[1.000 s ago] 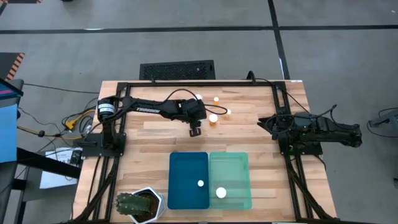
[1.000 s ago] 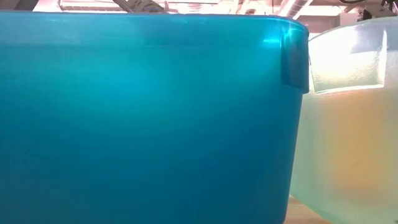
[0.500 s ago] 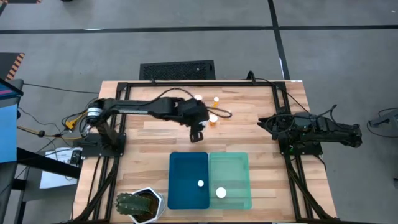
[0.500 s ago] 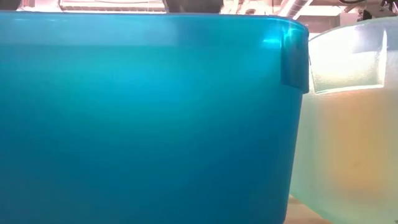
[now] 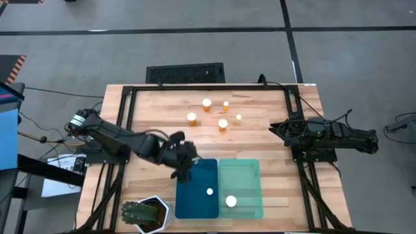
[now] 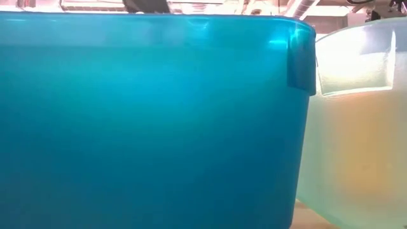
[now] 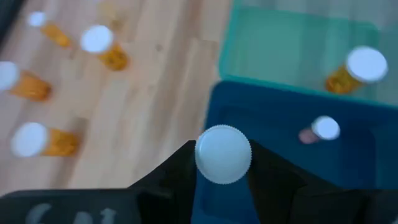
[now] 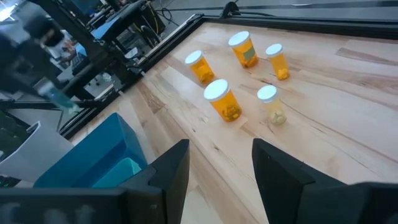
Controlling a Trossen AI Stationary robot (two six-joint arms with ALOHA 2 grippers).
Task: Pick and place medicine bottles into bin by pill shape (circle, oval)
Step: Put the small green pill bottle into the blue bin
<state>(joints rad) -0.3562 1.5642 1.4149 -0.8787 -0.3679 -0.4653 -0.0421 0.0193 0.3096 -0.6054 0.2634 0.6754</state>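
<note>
The left pincer (image 7: 222, 163) is closed partly around one medicine bottle (image 7: 223, 154), whose white cap is seen between the dark fingers. It is held above the far-left corner of the blue tray (image 5: 197, 188). One bottle is standing in the blue tray and one in the green tray (image 5: 241, 188). Five more bottles (image 5: 223, 123) stand on the wooden surface (image 5: 149, 136). The right pincer (image 8: 221, 165) is parked at the right edge, open and holding nothing.
</note>
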